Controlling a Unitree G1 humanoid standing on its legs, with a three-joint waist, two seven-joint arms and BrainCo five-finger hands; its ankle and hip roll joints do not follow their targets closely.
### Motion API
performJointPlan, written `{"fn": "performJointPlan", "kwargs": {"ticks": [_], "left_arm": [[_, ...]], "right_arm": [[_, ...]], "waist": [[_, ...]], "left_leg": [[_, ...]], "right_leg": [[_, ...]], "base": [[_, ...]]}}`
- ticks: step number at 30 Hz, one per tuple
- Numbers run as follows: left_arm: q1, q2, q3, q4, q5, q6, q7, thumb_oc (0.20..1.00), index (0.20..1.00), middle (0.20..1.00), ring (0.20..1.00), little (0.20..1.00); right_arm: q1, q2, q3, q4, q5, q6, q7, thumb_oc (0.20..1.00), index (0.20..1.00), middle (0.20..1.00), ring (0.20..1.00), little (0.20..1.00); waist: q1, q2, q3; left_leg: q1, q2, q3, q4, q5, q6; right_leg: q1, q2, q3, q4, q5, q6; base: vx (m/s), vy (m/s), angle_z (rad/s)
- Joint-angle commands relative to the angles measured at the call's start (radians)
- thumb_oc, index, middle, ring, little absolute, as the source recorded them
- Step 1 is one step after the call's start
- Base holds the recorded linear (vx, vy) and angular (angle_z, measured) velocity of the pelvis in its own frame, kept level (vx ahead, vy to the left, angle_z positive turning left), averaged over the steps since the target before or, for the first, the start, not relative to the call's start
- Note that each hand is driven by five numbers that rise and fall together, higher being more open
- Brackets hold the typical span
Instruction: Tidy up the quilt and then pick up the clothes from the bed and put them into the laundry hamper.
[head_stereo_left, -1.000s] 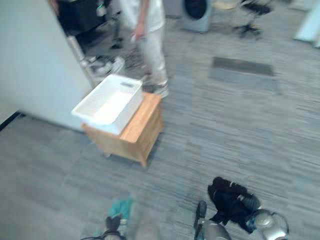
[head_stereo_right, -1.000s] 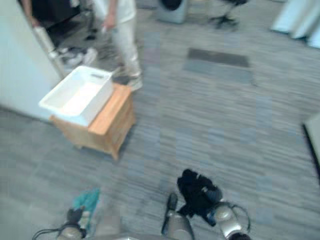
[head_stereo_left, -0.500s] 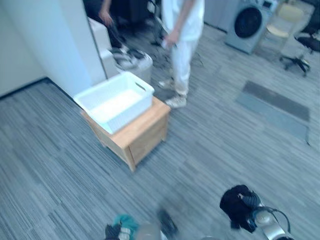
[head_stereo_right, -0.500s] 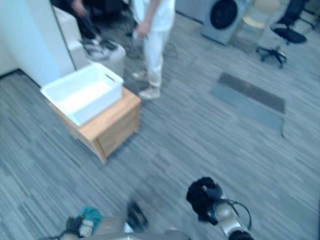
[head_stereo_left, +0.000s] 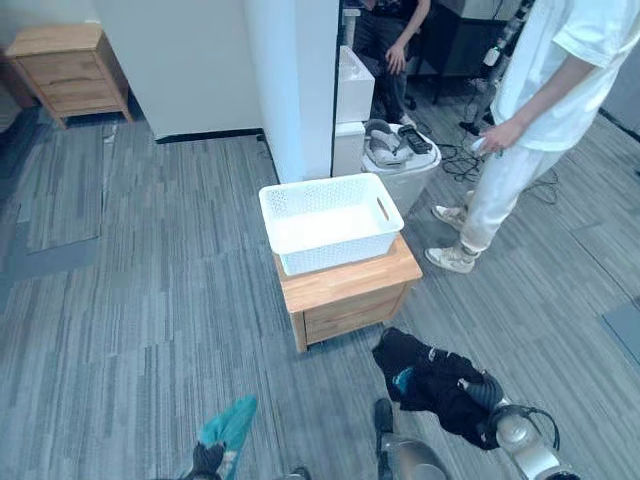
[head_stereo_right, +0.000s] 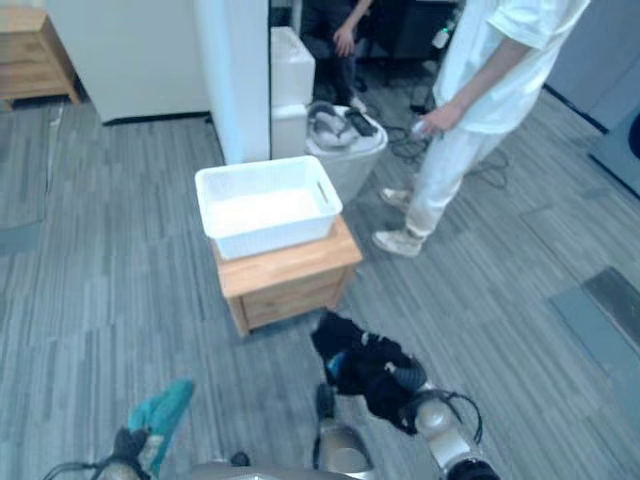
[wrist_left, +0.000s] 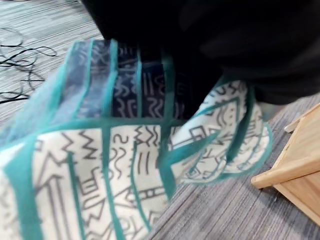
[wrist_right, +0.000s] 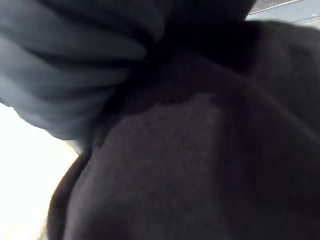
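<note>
Left eye view: white hamper (head_stereo_left: 330, 222) on wooden cabinet (head_stereo_left: 350, 290), teal patterned cloth in left robot hand, black garment in right.

Silver-grey right arm (head_stereo_left: 520, 445), dark robot hand (head_stereo_left: 208, 458) cover.

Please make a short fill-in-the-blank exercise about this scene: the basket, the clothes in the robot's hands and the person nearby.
1. The white hamper stands on a small ____ cabinet.
2. The right hand carries a ____ garment.
3. The left hand carries a ____ patterned cloth.
4. The person standing near the hamper wears ____ clothes.

Missing words: wooden; black; teal; white
</note>
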Motion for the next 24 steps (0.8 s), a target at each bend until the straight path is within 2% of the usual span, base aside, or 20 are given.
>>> {"fn": "performJointPlan", "kwargs": {"ticks": [1, 2, 3, 4, 5, 6, 7, 8, 10, 11, 12, 14, 15, 16, 17, 18, 19, 21, 22, 24], "left_arm": [[-0.051, -0.026, -0.028, -0.016, 0.021, -0.009, 0.017, 0.200, 0.200, 0.200, 0.200, 0.200], [-0.032, -0.032, -0.017, -0.020, 0.019, -0.009, 0.016, 0.200, 0.200, 0.200, 0.200, 0.200], [-0.025, -0.035, -0.015, -0.024, 0.017, -0.010, 0.017, 0.200, 0.200, 0.200, 0.200, 0.200], [-0.020, -0.038, -0.012, -0.023, 0.012, -0.011, 0.017, 0.200, 0.200, 0.200, 0.200, 0.200], [-0.019, -0.038, -0.012, -0.024, 0.011, -0.011, 0.017, 0.200, 0.200, 0.200, 0.200, 0.200], [-0.014, -0.040, -0.015, -0.027, 0.007, -0.010, 0.017, 0.200, 0.200, 0.200, 0.200, 0.200], [-0.002, -0.039, -0.015, -0.022, 0.017, -0.007, 0.008, 0.200, 0.200, 0.200, 0.200, 0.200], [-0.006, -0.035, -0.018, -0.020, 0.024, -0.004, 0.006, 0.200, 0.200, 0.200, 0.200, 0.200], [-0.013, -0.024, -0.019, -0.015, 0.030, 0.005, 0.003, 0.200, 0.200, 0.200, 0.200, 0.200], [-0.013, -0.025, -0.018, -0.015, 0.030, 0.005, 0.003, 0.200, 0.200, 0.200, 0.200, 0.200], [-0.018, -0.008, -0.016, -0.010, 0.033, 0.007, 0.008, 0.200, 0.200, 0.200, 0.200, 0.200], [-0.026, -0.003, -0.016, -0.011, 0.038, 0.004, 0.004, 0.200, 0.200, 0.200, 0.200, 0.200], [-0.026, -0.003, -0.016, -0.011, 0.038, 0.004, 0.004, 0.200, 0.200, 0.200, 0.200, 0.200], [-0.043, 0.007, -0.026, -0.027, 0.063, -0.006, 0.003, 0.200, 0.200, 0.200, 0.200, 0.200], [-0.044, 0.008, -0.026, -0.028, 0.063, -0.006, 0.003, 0.200, 0.200, 0.200, 0.200, 0.200], [-0.037, 0.014, -0.021, -0.029, 0.064, -0.018, 0.005, 0.200, 0.200, 0.200, 0.200, 0.200], [-0.036, 0.014, -0.021, -0.036, 0.070, -0.019, 0.005, 0.200, 0.200, 0.200, 0.200, 0.200], [-0.033, 0.009, -0.018, -0.040, 0.070, -0.021, 0.006, 0.200, 0.200, 0.200, 0.200, 0.200], [-0.025, 0.005, -0.014, -0.055, 0.058, -0.034, 0.009, 0.200, 0.200, 0.200, 0.200, 0.200], [-0.023, -0.001, -0.020, -0.059, 0.051, -0.039, 0.009, 0.200, 0.200, 0.200, 0.200, 0.200]], "right_arm": [[-0.069, -0.079, -0.043, -0.051, -0.011, -0.016, -0.021, 0.200, 0.200, 0.200, 0.200, 0.200], [-0.075, -0.078, -0.037, -0.049, -0.018, -0.017, -0.012, 0.200, 0.200, 0.200, 0.200, 0.200], [-0.075, -0.076, -0.038, -0.049, -0.018, -0.017, -0.010, 0.200, 0.200, 0.200, 0.200, 0.200], [-0.077, -0.074, -0.038, -0.045, -0.016, -0.016, -0.009, 0.200, 0.200, 0.200, 0.200, 0.200], [-0.077, -0.074, -0.038, -0.045, -0.016, -0.017, -0.009, 0.200, 0.200, 0.200, 0.200, 0.200], [-0.071, -0.072, -0.037, -0.049, -0.017, -0.019, -0.008, 0.200, 0.200, 0.200, 0.200, 0.200], [-0.063, -0.066, -0.039, -0.054, -0.029, -0.021, -0.003, 0.200, 0.200, 0.200, 0.200, 0.200], [-0.059, -0.062, -0.039, -0.057, -0.036, -0.026, -0.004, 0.200, 0.200, 0.200, 0.200, 0.200], [-0.070, -0.054, -0.031, -0.071, -0.046, -0.024, -0.002, 0.200, 0.200, 0.200, 0.200, 0.200], [-0.071, -0.054, -0.031, -0.071, -0.046, -0.024, -0.002, 0.200, 0.200, 0.200, 0.200, 0.200], [-0.074, -0.043, -0.035, -0.106, -0.039, -0.025, -0.008, 0.200, 0.200, 0.200, 0.200, 0.200], [-0.071, -0.047, -0.048, -0.144, -0.032, -0.026, -0.011, 0.200, 0.200, 0.200, 0.200, 0.200], [-0.071, -0.047, -0.048, -0.144, -0.032, -0.026, -0.011, 0.200, 0.200, 0.200, 0.200, 0.200], [-0.054, -0.120, -0.108, -0.281, -0.026, -0.038, -0.039, 0.200, 0.200, 0.200, 0.200, 0.200], [-0.054, -0.120, -0.109, -0.282, -0.027, -0.038, -0.039, 0.200, 0.200, 0.200, 0.200, 0.200], [-0.070, -0.153, -0.124, -0.357, -0.032, -0.053, -0.049, 0.200, 0.200, 0.200, 0.200, 0.200], [-0.089, -0.182, -0.133, -0.401, -0.046, -0.061, -0.052, 0.200, 0.200, 0.200, 0.200, 0.200], [-0.095, -0.204, -0.147, -0.445, -0.052, -0.068, -0.052, 0.200, 0.200, 0.200, 0.200, 0.200], [-0.142, -0.252, -0.149, -0.532, -0.052, -0.095, -0.052, 0.200, 0.200, 0.200, 0.200, 0.200], [-0.203, -0.299, -0.140, -0.590, -0.035, -0.109, -0.041, 0.200, 0.200, 0.200, 0.200, 0.200]], "waist": [[-0.016, 0.034, 0.032], [0.003, 0.047, 0.011], [0.009, 0.055, 0.001], [0.019, 0.060, -0.004], [0.017, 0.059, -0.003], [0.020, 0.068, -0.010], [0.020, 0.086, -0.035], [0.017, 0.087, -0.038], [0.003, 0.099, -0.020], [0.004, 0.100, -0.022], [-0.021, 0.099, 0.003], [-0.037, 0.097, -0.002], [-0.037, 0.098, -0.002], [-0.090, 0.075, -0.014], [-0.089, 0.074, -0.015], [-0.083, 0.065, -0.024], [-0.079, 0.059, -0.031], [-0.080, 0.060, -0.038], [-0.074, 0.061, -0.049], [-0.067, 0.063, -0.056]], "left_leg": [[-0.077, 0.110, 0.147, -0.111, 0.066, 0.002], [-0.092, 0.077, 0.162, -0.234, 0.094, 0.003], [-0.110, 0.074, 0.166, -0.291, 0.137, -0.006], [-0.130, 0.080, 0.162, -0.324, 0.151, -0.023], [-0.132, 0.080, 0.169, -0.334, 0.172, -0.017], [-0.106, 0.085, 0.174, -0.399, 0.191, -0.020], [-0.031, 0.071, 0.173, -0.501, 0.198, -0.002], [0.002, 0.056, 0.171, -0.528, 0.197, 0.011], [0.079, 0.057, 0.188, -0.576, 0.185, 0.031], [0.076, 0.058, 0.190, -0.577, 0.187, 0.031], [0.120, 0.063, 0.188, -0.592, 0.169, 0.041], [0.136, 0.064, 0.175, -0.592, 0.154, 0.032], [0.135, 0.064, 0.175, -0.592, 0.154, 0.032], [0.162, 0.027, 0.096, -0.592, 0.120, 0.026], [0.160, 0.027, 0.097, -0.592, 0.123, 0.026], [0.173, 0.029, 0.105, -0.592, 0.115, 0.025], [0.175, 0.024, 0.108, -0.592, 0.113, 0.025], [0.182, 0.023, 0.107, -0.592, 0.108, 0.025], [0.186, 0.025, 0.113, -0.592, 0.103, 0.021], [0.186, 0.029, 0.114, -0.592, 0.106, 0.015]], "right_leg": [[0.150, -0.045, -0.053, 0.011, -0.193, 0.052], [0.172, -0.040, -0.063, 0.003, -0.209, 0.059], [0.178, -0.037, -0.072, 0.003, -0.219, 0.060], [0.199, -0.035, -0.072, 0.003, -0.243, 0.062], [0.194, -0.035, -0.077, 0.003, -0.236, 0.059], [0.203, -0.031, -0.083, 0.003, -0.241, 0.064], [0.203, -0.026, -0.088, 0.032, -0.252, 0.078], [0.194, -0.032, -0.091, 0.106, -0.256, 0.081], [0.110, -0.052, -0.089, 0.337, -0.248, 0.097], [0.105, -0.051, -0.087, 0.338, -0.247, 0.096], [0.000, -0.064, -0.047, 0.497, -0.203, 0.113], [-0.031, -0.057, -0.022, 0.401, -0.204, 0.104], [-0.031, -0.056, -0.022, 0.400, -0.203, 0.104], [-0.030, -0.006, 0.154, 0.101, -0.177, 0.107], [-0.031, -0.006, 0.154, 0.097, -0.173, 0.107], [-0.017, -0.030, 0.130, 0.088, -0.146, 0.119], [-0.003, -0.032, 0.127, 0.069, -0.139, 0.117], [0.010, -0.031, 0.128, 0.048, -0.130, 0.120], [0.030, -0.034, 0.108, 0.016, -0.117, 0.122], [0.043, -0.036, 0.099, 0.003, -0.117, 0.124]], "base": [[0.40, 0.044, 0.66], [0.42, 0.107, 0.10], [0.46, 0.154, -0.28], [0.20, 0.092, -0.22], [0.20, 0.117, -0.06], [0.25, 0.237, -0.10], [0.35, 0.306, -0.18], [0.31, 0.306, -0.32], [0.13, 0.165, -0.30], [0.15, 0.151, -0.27], [0.15, 0.092, -0.17], [0.19, 0.037, -0.09], [0.40, -0.104, 0.26], [0.31, -0.093, 0.41], [0.41, -0.141, 0.69], [0.14, -0.074, 0.69], [0.19, -0.090, 0.97], [0.12, -0.046, 0.45], [0.10, -0.033, 0.11], [0.12, -0.034, 0.02]]}}
